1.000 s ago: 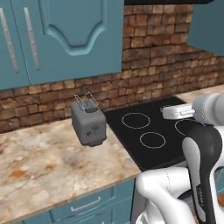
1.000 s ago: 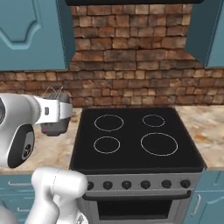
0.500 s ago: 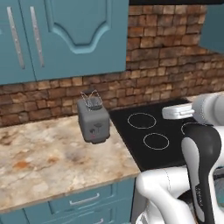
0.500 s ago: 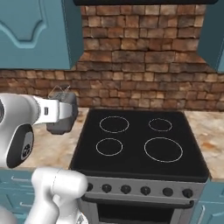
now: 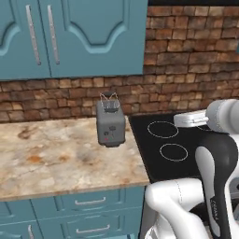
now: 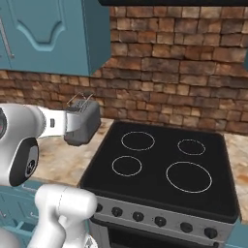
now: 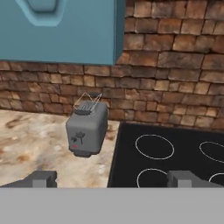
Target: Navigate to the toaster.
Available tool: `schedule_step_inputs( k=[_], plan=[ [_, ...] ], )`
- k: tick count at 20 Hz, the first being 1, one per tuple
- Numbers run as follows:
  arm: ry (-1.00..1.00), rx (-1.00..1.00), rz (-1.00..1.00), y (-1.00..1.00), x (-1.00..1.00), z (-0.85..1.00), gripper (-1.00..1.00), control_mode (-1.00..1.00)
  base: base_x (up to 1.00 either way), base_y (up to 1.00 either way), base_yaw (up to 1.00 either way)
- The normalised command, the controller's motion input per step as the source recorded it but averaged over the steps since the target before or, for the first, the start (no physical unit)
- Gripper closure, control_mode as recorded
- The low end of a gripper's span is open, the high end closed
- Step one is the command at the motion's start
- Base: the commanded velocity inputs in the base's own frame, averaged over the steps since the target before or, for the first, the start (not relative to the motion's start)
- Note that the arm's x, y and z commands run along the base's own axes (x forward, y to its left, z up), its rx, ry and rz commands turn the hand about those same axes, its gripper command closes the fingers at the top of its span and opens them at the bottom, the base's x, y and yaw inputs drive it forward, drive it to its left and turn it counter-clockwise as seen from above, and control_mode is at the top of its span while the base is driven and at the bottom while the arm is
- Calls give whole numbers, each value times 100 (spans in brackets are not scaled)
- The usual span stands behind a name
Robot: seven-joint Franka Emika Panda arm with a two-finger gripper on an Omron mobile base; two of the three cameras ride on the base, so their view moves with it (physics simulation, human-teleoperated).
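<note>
- The toaster [image 5: 110, 124] looks like matt grey metal with a darker end panel, and thin wire racks stick up from its top.
- The countertop [image 5: 56, 158] is mottled beige stone, smooth with a faint sheen.
- The cooktop [image 6: 164, 167] is glossy black glass.
- The back wall [image 6: 184, 72] is rough brown brick.
- The cabinets [image 5: 84, 37] are smooth, painted teal with metal handles.
</note>
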Motion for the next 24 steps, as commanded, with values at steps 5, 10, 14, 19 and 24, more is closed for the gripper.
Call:
schedule_step_inputs(
  k=[5,10,14,19,24],
  plan=[
    [0,0,0,0,0,0,-100,100,37,90,5],
    [0,0,0,0,0,0,-100,100,-49,-29,14],
    [0,0,0,0,0,0,-100,100,-70,39,4],
    [0,0,0,0,0,0,-100,100,48,100,0],
    [0,0,0,0,0,0,-100,100,80,99,0]
  ],
)
